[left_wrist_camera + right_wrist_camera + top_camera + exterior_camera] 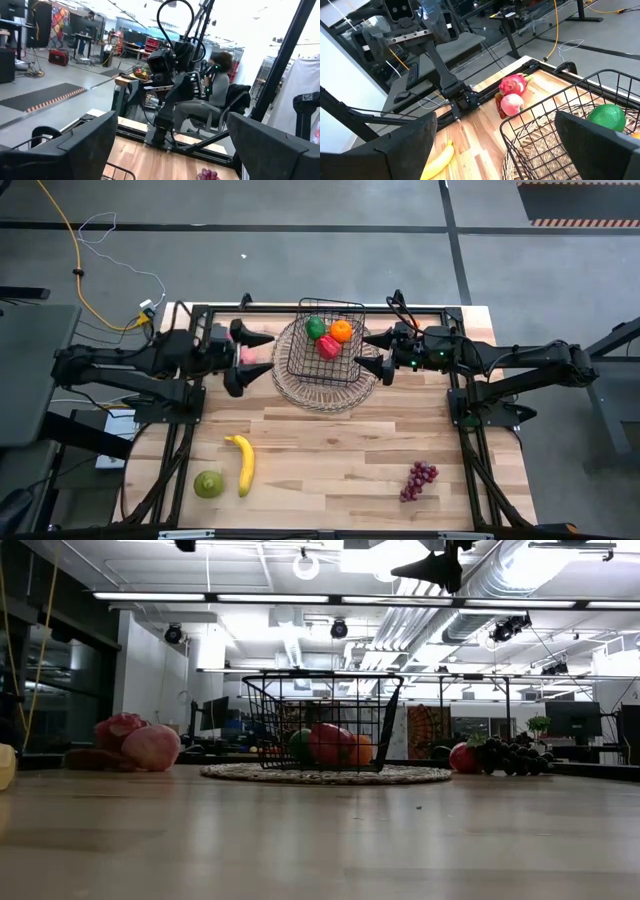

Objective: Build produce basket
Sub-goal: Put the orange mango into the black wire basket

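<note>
Pale wood tabletop (330, 450) stretches under me, grey floor all round it. At the far middle sits the wire basket (330, 340) on a round woven tray (300, 392), already carrying a green fruit (316, 328), an orange (341, 331) and a red pepper (328, 346). My right claw (374, 355) hangs spread wide and empty, and the basket lies at nine o'clock from it, just beside the fingertips. My left claw (240, 358) is wide open too, nothing in it; the basket is at three o'clock from that one, with the pink dragon fruit (254, 340) and a peach (250, 356) on the table far below it. Near the front edge, banana (243, 463) and a green pear (208, 484) lie at seven o'clock from the basket, purple grapes (418, 479) at five o'clock.
</note>
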{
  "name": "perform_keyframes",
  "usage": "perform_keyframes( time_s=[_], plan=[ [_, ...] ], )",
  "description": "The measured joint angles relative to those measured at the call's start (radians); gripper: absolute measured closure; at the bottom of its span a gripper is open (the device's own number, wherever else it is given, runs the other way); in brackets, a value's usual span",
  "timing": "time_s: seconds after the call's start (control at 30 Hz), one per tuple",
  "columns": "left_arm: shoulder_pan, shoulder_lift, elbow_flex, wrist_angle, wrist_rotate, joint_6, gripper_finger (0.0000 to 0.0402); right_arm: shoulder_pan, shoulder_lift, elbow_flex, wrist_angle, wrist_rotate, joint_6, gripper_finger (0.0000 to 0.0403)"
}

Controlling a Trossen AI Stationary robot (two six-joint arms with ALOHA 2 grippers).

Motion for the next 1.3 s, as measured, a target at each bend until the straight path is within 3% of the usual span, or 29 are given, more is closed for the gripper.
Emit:
perform_keyframes(
  time_s=[0.5,0.67,0.83,0.97,1.1,1.3],
  plan=[
    [0.000,0.001,-0.007,-0.006,0.030,0.034,0.0040,0.000,0.000,0.000,0.000,-0.007,-0.039,0.0009],
    [0.000,0.003,-0.007,-0.007,0.030,0.028,0.0040,-0.028,0.000,0.036,-0.070,0.087,0.144,0.0009],
    [0.000,0.003,-0.007,-0.007,0.022,0.027,0.0040,-0.164,0.000,0.145,-0.489,0.256,0.337,0.0009],
    [0.000,0.003,-0.007,-0.007,0.022,0.027,0.0040,-0.338,0.006,0.142,-0.778,0.275,0.510,0.0009],
    [0.000,0.003,-0.007,-0.007,0.022,0.027,0.0040,-0.488,0.007,0.039,-0.807,0.240,0.657,0.0009],
    [0.000,0.003,-0.007,-0.007,0.021,0.026,0.0040,-0.624,0.051,-0.077,-0.661,0.210,0.690,0.0009]
  ],
)
